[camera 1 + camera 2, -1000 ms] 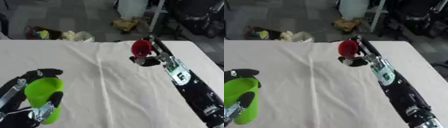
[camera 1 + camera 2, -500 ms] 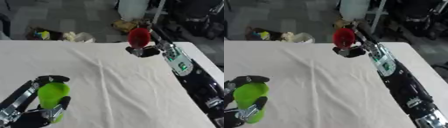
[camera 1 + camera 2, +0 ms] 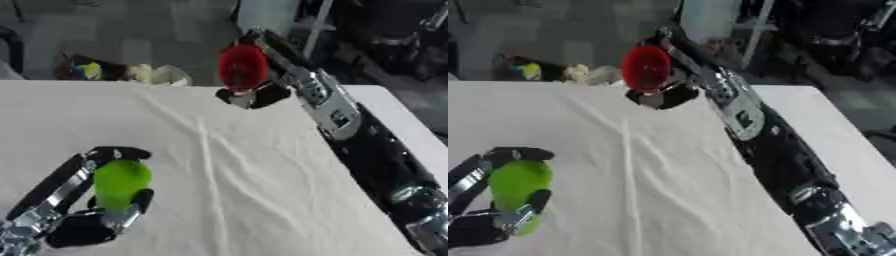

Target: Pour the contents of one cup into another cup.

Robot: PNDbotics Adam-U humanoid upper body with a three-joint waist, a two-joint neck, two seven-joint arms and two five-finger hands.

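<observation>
Your right hand (image 3: 258,92) has its fingers (image 3: 661,97) curled round the round red plastic cup (image 3: 242,66), grasping it from below and behind. The red cup sits just above those fingers, lifted over the far edge of the worktop (image 3: 245,190), and it is tipped so that its open mouth faces the camera and slightly left. The right arm (image 3: 350,125), black with silver joints, runs from the hand back toward the lower right corner.

Well apart from it, near the lower left, your left hand (image 3: 83,220) grasps the bright green plastic cup (image 3: 120,181). Its black fingers (image 3: 118,152) wrap over the top and round the side of the green cup, and the thumb lies against the lower part. The green cup is held clear of the cloth.

A white, creased cloth (image 3: 210,150) covers the worktop between the two hands, with a long fold running down its middle. Beyond the fingers of the right hand, on the grey floor (image 3: 131,35), lie some yellowish and pale crumpled things (image 3: 153,74).
</observation>
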